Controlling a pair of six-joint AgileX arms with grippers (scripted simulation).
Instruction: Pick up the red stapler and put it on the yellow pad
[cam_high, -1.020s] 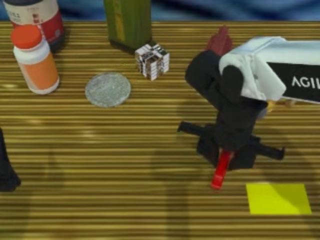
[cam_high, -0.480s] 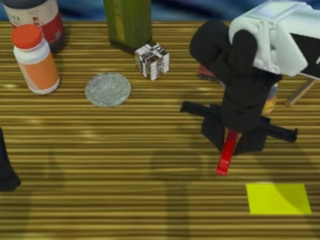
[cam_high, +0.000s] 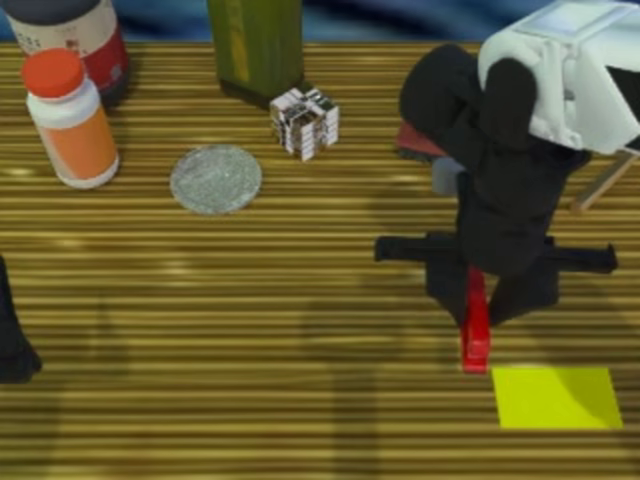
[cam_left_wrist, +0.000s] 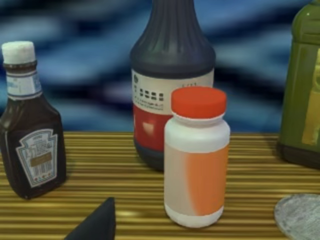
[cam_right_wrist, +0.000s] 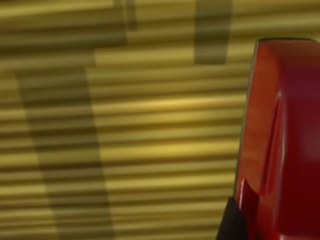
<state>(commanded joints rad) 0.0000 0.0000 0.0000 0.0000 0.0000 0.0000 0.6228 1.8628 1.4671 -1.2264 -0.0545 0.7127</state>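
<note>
Top view shows the right gripper (cam_high: 478, 300) in the right half of the frame, its fingers pinched on the red stapler (cam_high: 476, 335), which points down the frame from between them. The stapler's lower end sits just beside the upper left corner of the yellow pad (cam_high: 556, 397), which lies flat near the lower right of the frame; whether the two touch cannot be told. The right wrist view shows the glossy red stapler (cam_right_wrist: 282, 140) filling its right side above the striped table (cam_right_wrist: 125, 150). The left gripper (cam_high: 12, 345) is parked at the left edge of the top view, and whether its claw is spread or closed cannot be told. In the upper left of the top view stand an orange-capped white bottle (cam_high: 68, 118) and a dark bottle with a red label (cam_high: 75, 35). A green bottle (cam_high: 256, 45) stands at top centre, a patterned cube (cam_high: 305, 122) just below it, and a grey disc (cam_high: 216, 179) lies left of the cube. The left wrist view also shows a brown sauce bottle (cam_left_wrist: 31, 135).
</note>
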